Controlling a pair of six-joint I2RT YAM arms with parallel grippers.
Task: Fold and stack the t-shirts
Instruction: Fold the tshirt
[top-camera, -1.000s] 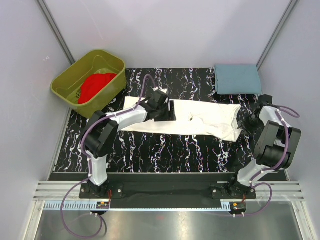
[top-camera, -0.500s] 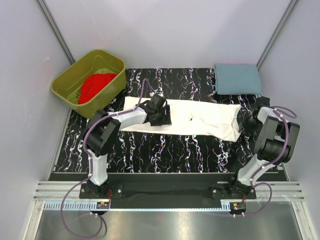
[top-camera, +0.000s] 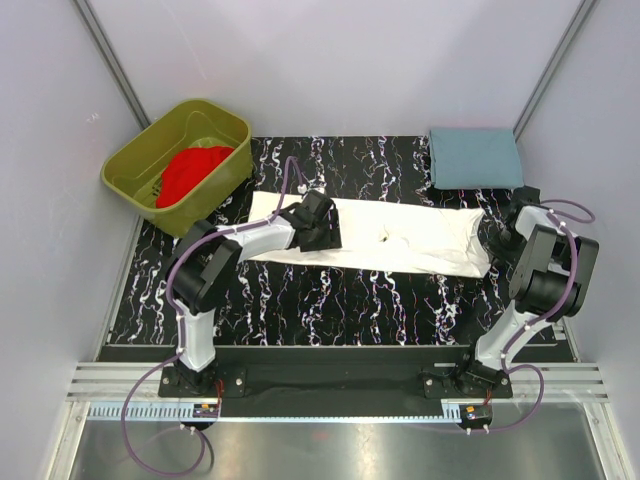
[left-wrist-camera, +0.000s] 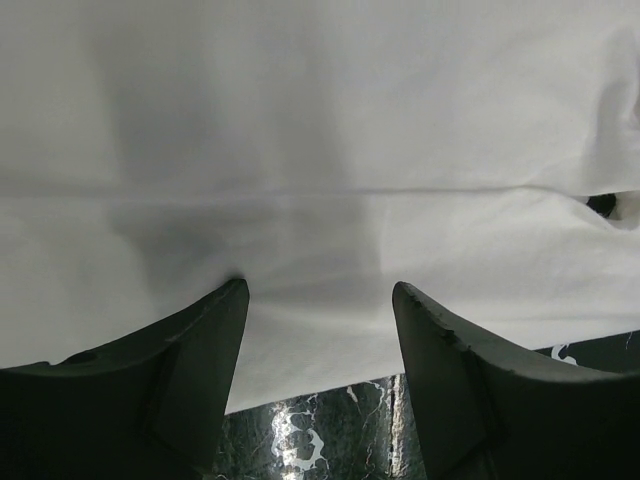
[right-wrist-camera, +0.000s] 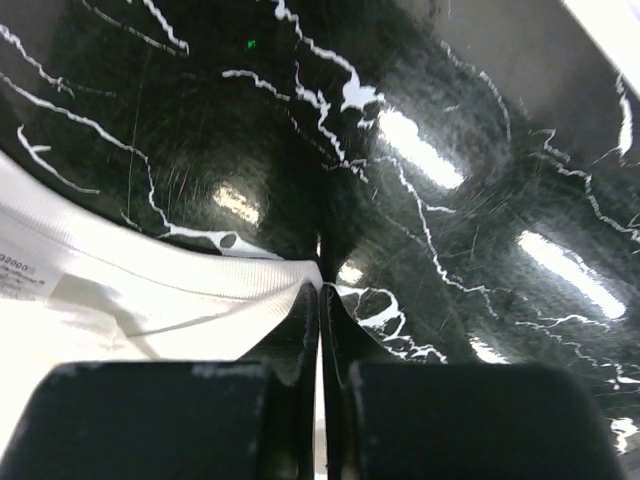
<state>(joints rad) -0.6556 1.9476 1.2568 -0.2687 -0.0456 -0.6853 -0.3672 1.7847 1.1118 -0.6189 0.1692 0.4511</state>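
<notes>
On the counter, centre, my left claw sits released on the shirt; right claw clenches its end near the right edge. Folding step: left must grasp next

We are looking into a robotics lab test cell.
We see plain pale wall panels framed by bare aluminium posts. Two cabled robot arms, the left arm and the right arm, are bolted by a metal rail with a measuring strip, at a black marbled table.
</notes>
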